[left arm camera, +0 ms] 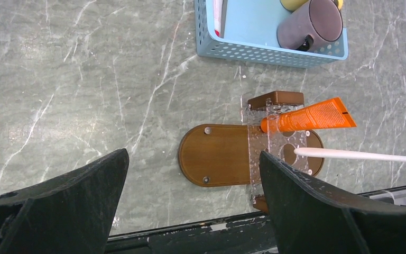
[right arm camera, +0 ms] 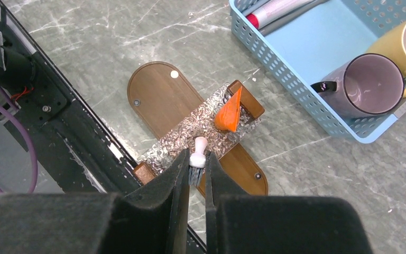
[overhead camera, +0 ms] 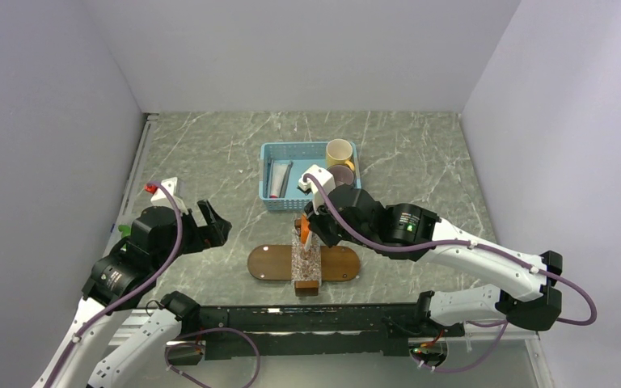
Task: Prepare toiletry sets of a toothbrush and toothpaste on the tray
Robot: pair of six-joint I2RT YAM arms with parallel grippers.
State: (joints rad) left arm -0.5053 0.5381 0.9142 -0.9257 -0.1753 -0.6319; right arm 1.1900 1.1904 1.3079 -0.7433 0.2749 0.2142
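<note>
Well, the tray [right arm camera: 158, 98] lies on the table [overhead camera: 210, 153], a clear rack [right arm camera: 182, 135] across it. The left gripper [overhead camera: 213, 222] stands wide open, well apart to the left. The toothpaste [right arm camera: 229, 112] stands in the rack (wide end up), just beside the toothbrush [right arm camera: 197, 151], which the right gripper [right arm camera: 194, 177] pinches at its bristle end.

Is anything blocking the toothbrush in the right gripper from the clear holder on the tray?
Nothing visible. The toothbrush in the right gripper reaches a free hole of the clear holder; the toothpaste sits in the neighbouring hole.
</note>
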